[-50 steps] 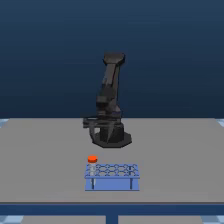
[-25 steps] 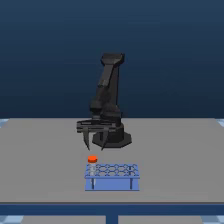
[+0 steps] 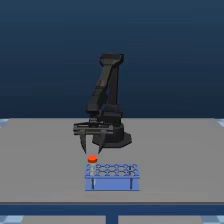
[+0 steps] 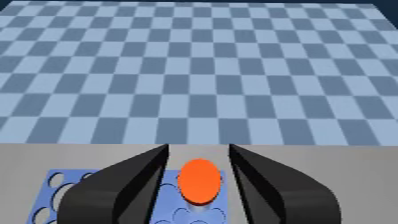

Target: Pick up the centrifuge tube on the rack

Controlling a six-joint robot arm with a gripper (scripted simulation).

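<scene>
A light-blue rack (image 3: 112,176) with rows of round holes sits on the grey table in front of the black arm. The centrifuge tube (image 3: 92,161) stands upright in a hole at the rack's end toward the exterior view's left, its orange-red cap on top. My gripper (image 3: 92,150) hangs just above that cap, fingers pointing down and spread, so it is open. The wrist view shows the orange cap (image 4: 199,180) between my two dark fingers (image 4: 120,192), with the blue rack (image 4: 58,192) below. Nothing is held.
The arm's black base (image 3: 117,137) stands behind the rack on the grey table (image 3: 45,160). A blue checkered floor (image 4: 195,65) lies beyond the table edge in the wrist view.
The gripper has come down and forward from near the arm's base to just above the tube's cap. The rack and tube have not moved.
</scene>
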